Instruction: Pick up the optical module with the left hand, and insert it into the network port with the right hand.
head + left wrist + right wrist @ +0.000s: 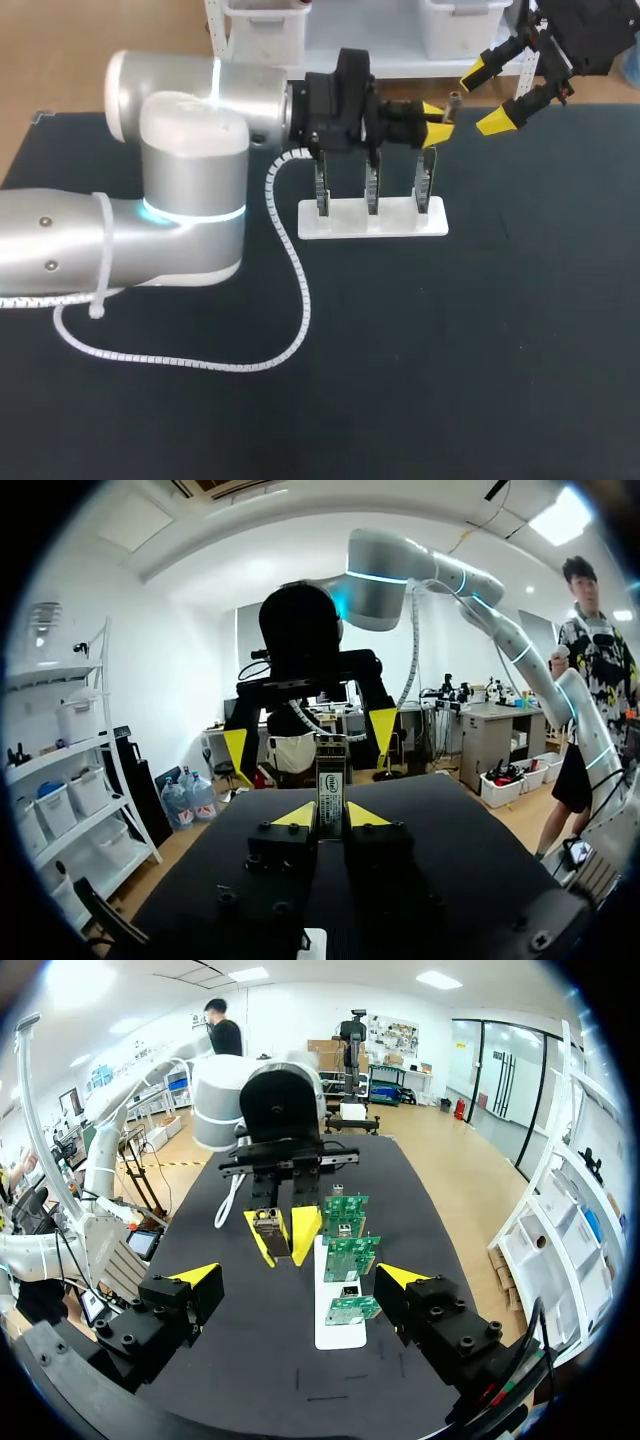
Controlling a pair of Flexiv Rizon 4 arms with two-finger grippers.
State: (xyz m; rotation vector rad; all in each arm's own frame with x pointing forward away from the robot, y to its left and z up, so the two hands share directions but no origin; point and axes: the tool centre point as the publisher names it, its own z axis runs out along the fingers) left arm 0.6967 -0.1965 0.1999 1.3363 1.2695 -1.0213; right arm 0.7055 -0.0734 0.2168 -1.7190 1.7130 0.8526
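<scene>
Head view, my left tool (438,119) clamped on one optical module (455,98), mostly hidden in the grip, near three upright boards (371,185) on one white base (372,222), board detail unclear, my right tool (487,97) spread wide.

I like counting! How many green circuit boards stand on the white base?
3. The green circuit boards stand upright in a row on the white rectangular base: one at one end, one in the middle, one at the other end. None looks hidden.
</scene>
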